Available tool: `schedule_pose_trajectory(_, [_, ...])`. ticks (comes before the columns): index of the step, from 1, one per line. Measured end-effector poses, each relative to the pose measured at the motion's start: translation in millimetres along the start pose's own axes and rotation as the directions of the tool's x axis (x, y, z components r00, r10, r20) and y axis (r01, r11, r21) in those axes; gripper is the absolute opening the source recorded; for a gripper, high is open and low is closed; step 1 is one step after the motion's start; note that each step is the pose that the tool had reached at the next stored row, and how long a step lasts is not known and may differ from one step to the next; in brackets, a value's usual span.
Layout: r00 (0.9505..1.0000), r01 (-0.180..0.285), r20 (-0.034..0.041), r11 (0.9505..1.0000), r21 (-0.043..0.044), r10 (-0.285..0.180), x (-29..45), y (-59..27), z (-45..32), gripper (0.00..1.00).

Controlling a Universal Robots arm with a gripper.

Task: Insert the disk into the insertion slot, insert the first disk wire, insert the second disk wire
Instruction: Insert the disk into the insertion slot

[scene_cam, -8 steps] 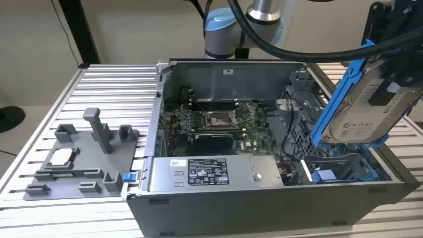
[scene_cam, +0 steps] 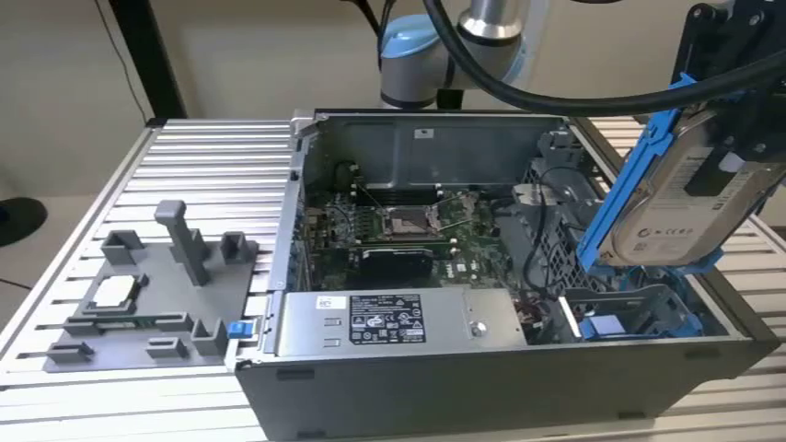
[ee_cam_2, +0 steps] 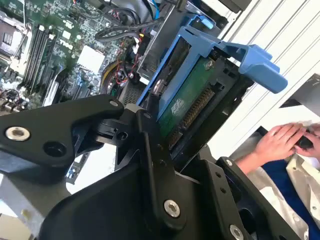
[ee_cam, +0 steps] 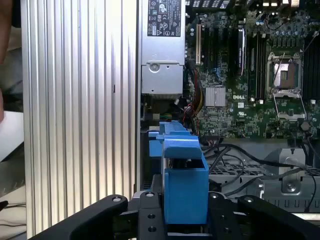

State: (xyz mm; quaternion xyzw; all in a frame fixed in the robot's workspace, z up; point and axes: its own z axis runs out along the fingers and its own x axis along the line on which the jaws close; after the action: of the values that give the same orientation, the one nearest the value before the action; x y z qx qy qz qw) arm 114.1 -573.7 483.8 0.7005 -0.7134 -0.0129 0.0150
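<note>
Black gripper [scene_cam: 727,170] is clamped tight on the blue-framed disk [scene_cam: 664,221], holding it tilted at the upper right of the exterior view, just above the insertion slot [scene_cam: 639,313] in the lower-right corner of the open computer case [scene_cam: 491,387]. A person's hand [ee_cam_2: 277,142] shows in the second wrist view.

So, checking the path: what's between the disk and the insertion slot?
Nothing; in the exterior view, bare air separates the disk from the insertion slot below.
</note>
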Motion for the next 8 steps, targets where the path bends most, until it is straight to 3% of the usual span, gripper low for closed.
schedule_pose_trajectory(8, [1.0000,0.000,0.0001,1.0000,0.0000,0.000,0.0,-2.5,3.9,0.00])
